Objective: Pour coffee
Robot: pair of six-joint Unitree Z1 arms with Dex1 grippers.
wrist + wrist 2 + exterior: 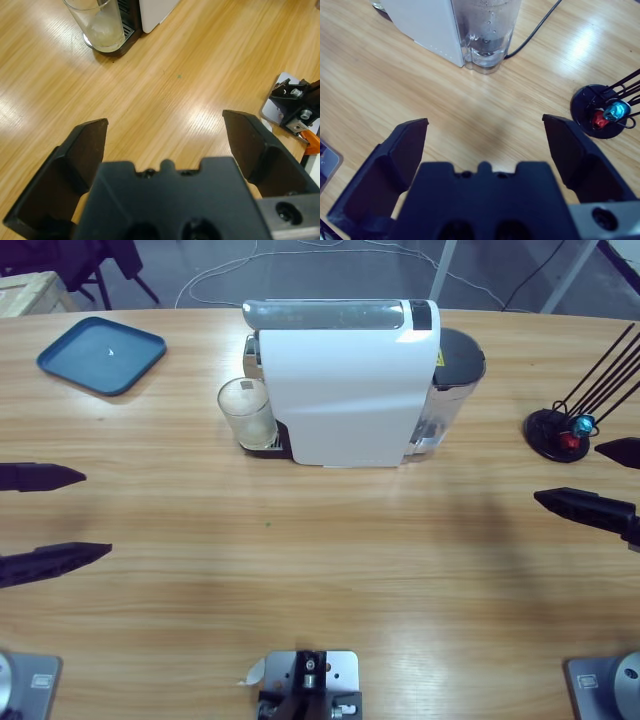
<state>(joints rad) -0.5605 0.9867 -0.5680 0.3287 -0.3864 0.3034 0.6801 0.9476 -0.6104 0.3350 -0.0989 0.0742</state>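
Note:
A white coffee machine [345, 390] stands at the back middle of the table, its clear water tank [450, 380] on the right end. A clear glass [247, 412] sits on the machine's drip tray under the spout, holding a whitish, ice-like lump at its bottom. My left gripper [55, 515] hovers open at the left edge, well short of the glass [98, 22]. At the right edge my right gripper [605, 480] is open too, empty, facing the tank [487, 30].
A blue tray [102, 354] lies at the back left. A black capsule stand [560, 432] with thin rods and a red and a blue capsule sits at the far right, close to my right gripper. A black cable [535, 30] runs behind the machine.

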